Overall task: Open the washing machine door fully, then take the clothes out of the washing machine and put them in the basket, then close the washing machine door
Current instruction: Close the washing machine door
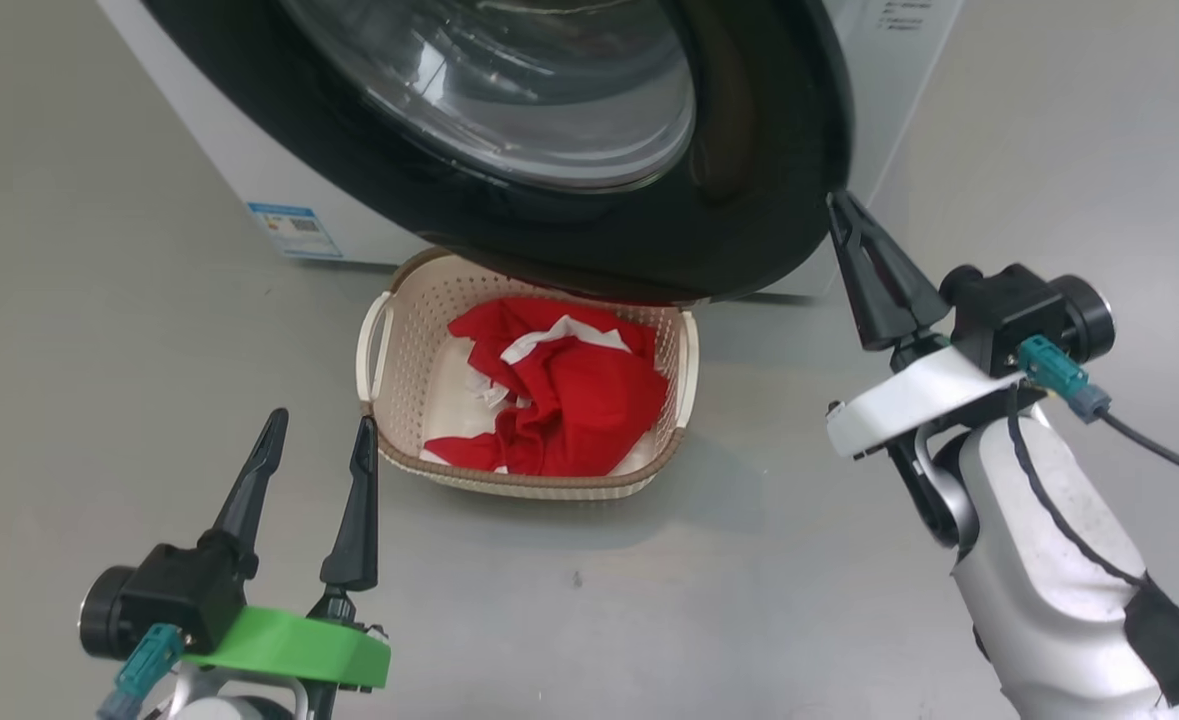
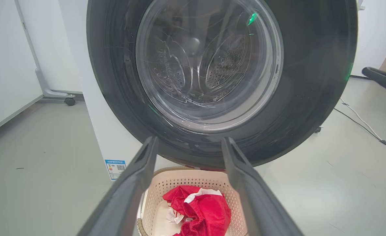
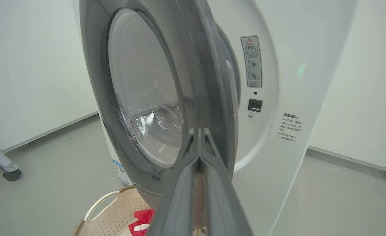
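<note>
R gripper (image 1: pixel 837 203) jaws noted together, tip at door (image 1: pixel 749 200) rim, upper right. L gripper (image 1: pixel 322 420) jaws apart, lower left, beside basket (image 1: pixel 389 330).

The red fabric clothes (image 1: pixel 589 400) lie in the cream perforated plastic basket (image 1: pixel 429 310), before the white box-shaped washing machine (image 1: pixel 229 150), partly under its round black-rimmed door (image 1: pixel 769 150).

I saw the grey floor (image 1: pixel 99 330), loose cables (image 2: pixel 364 126) trailing across it, and a castered stand (image 2: pixel 69 100) beside the white wall (image 2: pixel 3 65).
</note>
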Available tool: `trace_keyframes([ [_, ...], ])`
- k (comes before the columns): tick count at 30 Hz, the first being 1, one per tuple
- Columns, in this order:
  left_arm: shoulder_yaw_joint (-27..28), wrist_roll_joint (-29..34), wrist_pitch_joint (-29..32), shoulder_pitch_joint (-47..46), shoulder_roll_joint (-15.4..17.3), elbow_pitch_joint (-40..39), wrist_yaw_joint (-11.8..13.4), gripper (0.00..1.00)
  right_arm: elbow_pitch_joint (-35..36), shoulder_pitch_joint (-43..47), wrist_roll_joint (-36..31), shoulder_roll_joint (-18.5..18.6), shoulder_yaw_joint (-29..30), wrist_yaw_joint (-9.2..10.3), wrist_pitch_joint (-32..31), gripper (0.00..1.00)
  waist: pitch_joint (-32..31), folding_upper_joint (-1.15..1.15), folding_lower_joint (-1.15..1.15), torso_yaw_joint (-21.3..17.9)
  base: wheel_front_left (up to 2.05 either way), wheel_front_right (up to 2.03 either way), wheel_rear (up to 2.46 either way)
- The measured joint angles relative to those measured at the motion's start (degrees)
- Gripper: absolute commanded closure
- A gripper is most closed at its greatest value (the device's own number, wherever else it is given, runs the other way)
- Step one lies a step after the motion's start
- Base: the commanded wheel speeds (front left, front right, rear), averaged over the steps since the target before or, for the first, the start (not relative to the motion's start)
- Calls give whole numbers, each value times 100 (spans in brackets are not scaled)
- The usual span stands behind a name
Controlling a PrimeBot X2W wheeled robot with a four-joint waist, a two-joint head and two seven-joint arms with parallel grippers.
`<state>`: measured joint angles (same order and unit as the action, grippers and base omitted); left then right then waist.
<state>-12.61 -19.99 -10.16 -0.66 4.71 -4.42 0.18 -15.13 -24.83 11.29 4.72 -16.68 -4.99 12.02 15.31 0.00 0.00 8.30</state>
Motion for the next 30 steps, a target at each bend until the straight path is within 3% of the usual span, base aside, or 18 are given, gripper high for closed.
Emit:
trace_keyframes([
  [12, -46, 0, -110, -292, -59, 235, -8, 0, -447, -544, 13, 82, 90, -48, -11, 100, 420, 0, 0, 394, 0, 0, 0],
  [30, -226, 0, -231, -582, -134, 412, -58, 0, -914, -1262, 37, 191, 325, -98, 40, 100, 645, 0, 0, 513, 0, 0, 0],
])
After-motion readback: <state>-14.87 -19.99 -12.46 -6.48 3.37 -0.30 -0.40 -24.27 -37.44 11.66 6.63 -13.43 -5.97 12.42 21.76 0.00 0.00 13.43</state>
